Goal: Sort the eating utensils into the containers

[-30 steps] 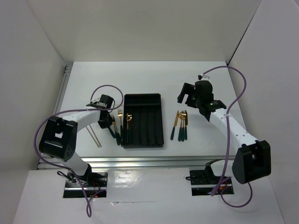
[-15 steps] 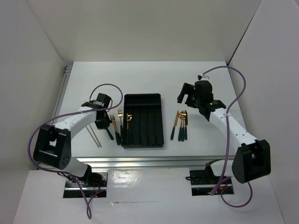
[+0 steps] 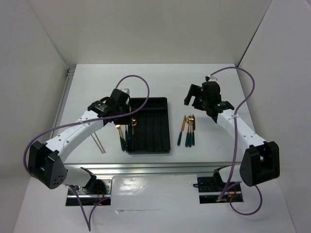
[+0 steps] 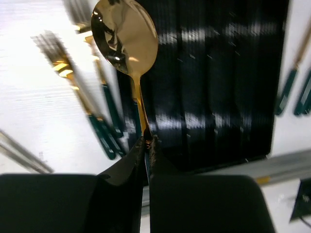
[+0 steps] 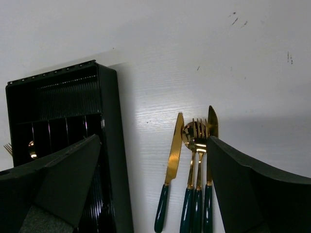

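Now the spoon (image 4: 125, 36) is off the counter: the left gripper (image 4: 148, 143) is clamped on its thin gold neck, just below the bowl, which sticks out ahead of the fingers and hangs above the left side of the tray (image 3: 156, 131). A second ago that gripper was down low among the loose utensils (image 3: 120, 137) between the tray and the counter's left edge; half a second ago it was still there. Since then the arm has swung up and toward the far edge, so that it now reaches over the tray's far-left corner. This looks like a pick just done, with the carry under way and only the drop into a compartment left for this piece. The wrist view is blurred, so I cannot tell which slot lies directly under the bowl. One other spoon (image 5: 31, 148) already lies in the leftmost compartment, which is probably the right slot for this one. On the left, the forks and the chopsticks (image 3: 99, 142) remain on the counter. The right gripper (image 3: 196, 100) has not moved over the same second: its fingers stand wide apart and hold nothing, above the counter toward the far-right corner, looking down on the second group (image 3: 188, 130) of knives, fork and spoon between the tray and the right edge, all untouched.
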Tool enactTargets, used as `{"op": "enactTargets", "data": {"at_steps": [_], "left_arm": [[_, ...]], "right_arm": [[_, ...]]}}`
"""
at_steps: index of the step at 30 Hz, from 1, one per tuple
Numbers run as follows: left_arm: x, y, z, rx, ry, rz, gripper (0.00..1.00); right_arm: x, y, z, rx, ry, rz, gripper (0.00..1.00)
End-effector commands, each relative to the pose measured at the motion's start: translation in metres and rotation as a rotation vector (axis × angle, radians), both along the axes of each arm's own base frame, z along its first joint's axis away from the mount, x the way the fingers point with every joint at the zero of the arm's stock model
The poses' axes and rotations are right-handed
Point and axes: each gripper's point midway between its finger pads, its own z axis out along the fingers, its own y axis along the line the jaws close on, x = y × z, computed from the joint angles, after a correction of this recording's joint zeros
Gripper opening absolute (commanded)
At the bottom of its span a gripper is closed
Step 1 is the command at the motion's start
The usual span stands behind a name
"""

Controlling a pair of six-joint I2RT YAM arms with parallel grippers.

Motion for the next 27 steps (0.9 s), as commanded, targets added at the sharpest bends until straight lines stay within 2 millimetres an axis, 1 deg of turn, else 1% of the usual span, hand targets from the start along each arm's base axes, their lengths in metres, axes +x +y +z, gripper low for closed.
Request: {"op": "enactTargets", "data": {"at_steps": [1,2,3,4,5,7,8,9,16,18,22,24,25,27], "left_arm": [[-0.004,-0.031,0.005,-0.033,-0.014,-0.148,0.00],[-0.003,-0.033,0.001,-0.038,-0.013,-0.163,0.00],[-0.003,-0.040,-0.003,-0.042,-0.002,-0.180,0.00],[-0.007,-0.044,-0.006,-0.050,0.003,-0.197,0.00],[-0.004,-0.045,-0.012,-0.042,0.006,-0.204,0.00],[-0.004,-0.045,-0.019,-0.037,0.016,-0.204,0.00],[-0.004,-0.046,-0.024,-0.030,0.029,-0.204,0.00],[-0.002,-0.044,-0.027,-0.021,0.034,-0.188,0.00],[0.001,-0.039,-0.047,0.025,0.080,-0.148,0.00],[-0.001,-0.036,-0.059,0.052,0.116,-0.130,0.00],[0.001,-0.032,-0.065,0.081,0.127,-0.119,0.00],[0.000,-0.030,-0.068,0.098,0.138,-0.114,0.00],[0.000,-0.030,-0.068,0.098,0.138,-0.113,0.00],[0.002,-0.026,-0.071,0.119,0.137,-0.103,0.00]], "right_arm": [[0.009,-0.001,0.022,0.021,-0.052,-0.020,0.97],[0.008,-0.003,0.020,0.012,-0.044,-0.028,0.97],[0.007,-0.003,0.023,0.015,-0.052,-0.029,0.97],[0.006,-0.006,0.019,0.006,-0.045,-0.037,0.97],[0.004,-0.006,0.017,0.004,-0.035,-0.037,0.97],[0.004,-0.008,0.021,0.000,-0.047,-0.046,0.97],[0.002,-0.008,0.017,-0.002,-0.038,-0.046,0.97],[0.002,-0.009,0.020,0.000,-0.047,-0.046,0.97],[0.000,-0.009,0.019,-0.002,-0.038,-0.046,0.97],[0.000,-0.009,0.019,-0.002,-0.038,-0.046,0.97],[-0.001,-0.011,0.017,-0.011,-0.030,-0.055,0.97],[-0.002,-0.011,0.020,-0.008,-0.039,-0.055,0.97],[-0.003,-0.012,0.016,-0.011,-0.031,-0.055,0.97],[-0.003,-0.012,0.016,-0.011,-0.030,-0.055,0.97]]}}
